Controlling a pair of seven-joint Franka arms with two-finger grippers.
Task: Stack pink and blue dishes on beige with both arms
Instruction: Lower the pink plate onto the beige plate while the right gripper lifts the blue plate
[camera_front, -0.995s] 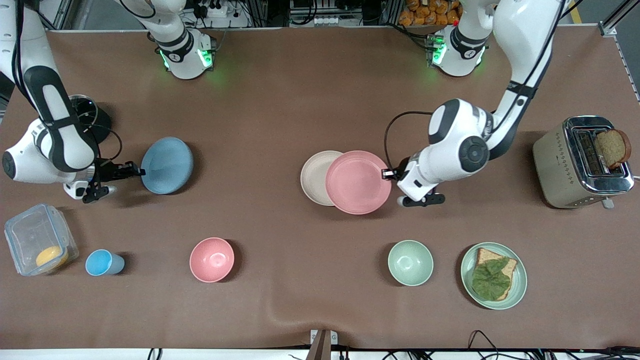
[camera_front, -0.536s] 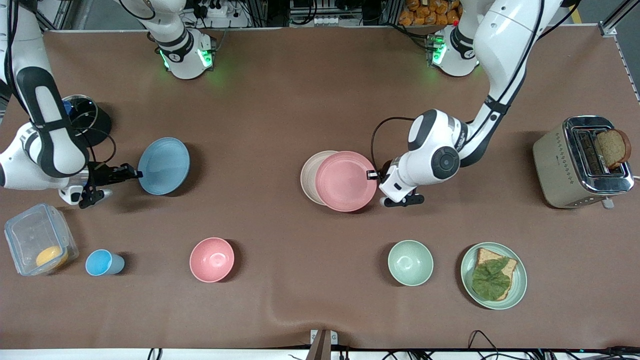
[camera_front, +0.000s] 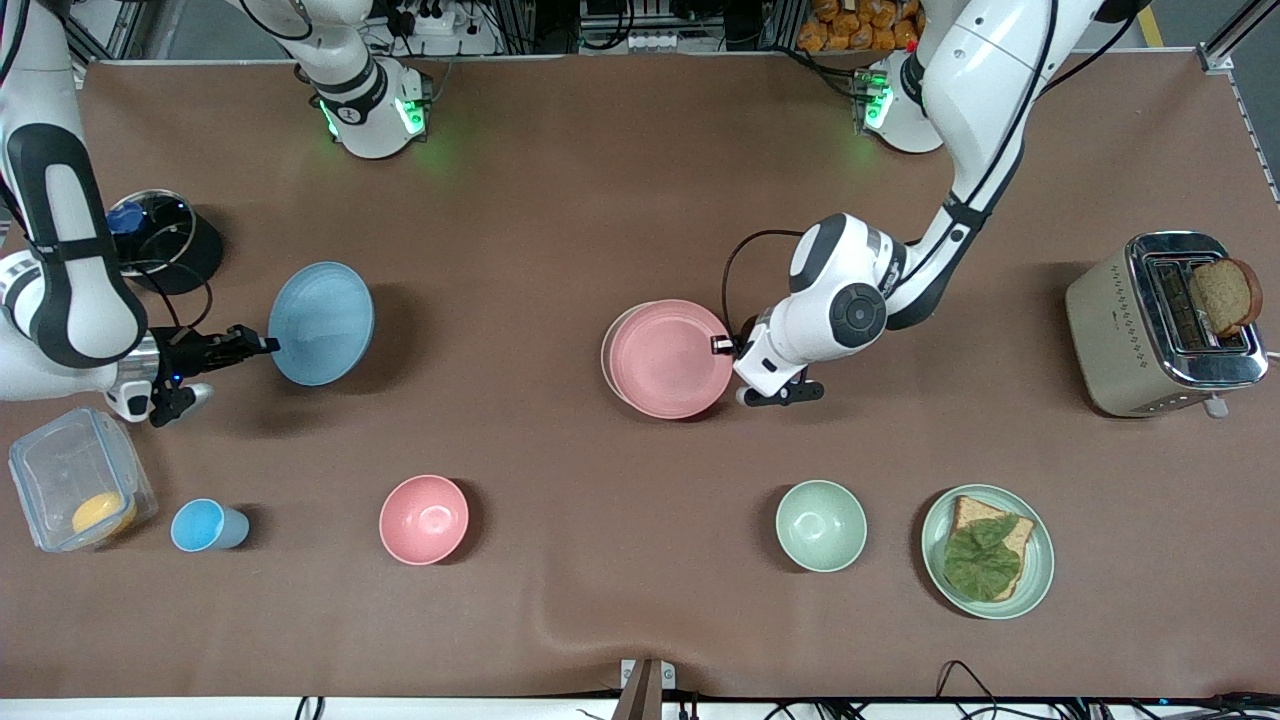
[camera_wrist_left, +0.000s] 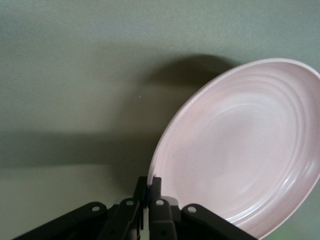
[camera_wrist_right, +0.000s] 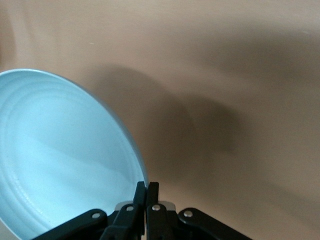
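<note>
The pale pink plate (camera_front: 668, 358) hangs over the beige plate (camera_front: 607, 357), of which only a thin cream edge shows. My left gripper (camera_front: 722, 345) is shut on the pink plate's rim at the side toward the left arm's end; in the left wrist view the pink plate (camera_wrist_left: 245, 150) is pinched by the left gripper (camera_wrist_left: 150, 186). The light blue plate (camera_front: 320, 323) is held tilted above the table toward the right arm's end, with my right gripper (camera_front: 262, 345) shut on its rim. The right wrist view shows the blue plate (camera_wrist_right: 60, 160) clamped in the right gripper (camera_wrist_right: 147, 190).
Along the near side stand a clear box (camera_front: 78, 490) with something yellow, a small blue cup (camera_front: 205, 525), a deep pink bowl (camera_front: 424, 519), a green bowl (camera_front: 821, 525) and a green plate (camera_front: 1036, 560) with toast and leaf. A toaster (camera_front: 1160, 320) and a dark pot (camera_front: 165, 240) sit at the table's ends.
The left gripper has carried the pink plate toward the right arm's end until it nearly covers the beige plate. The right gripper has lifted the blue plate and drawn it slightly toward the right arm's end.
</note>
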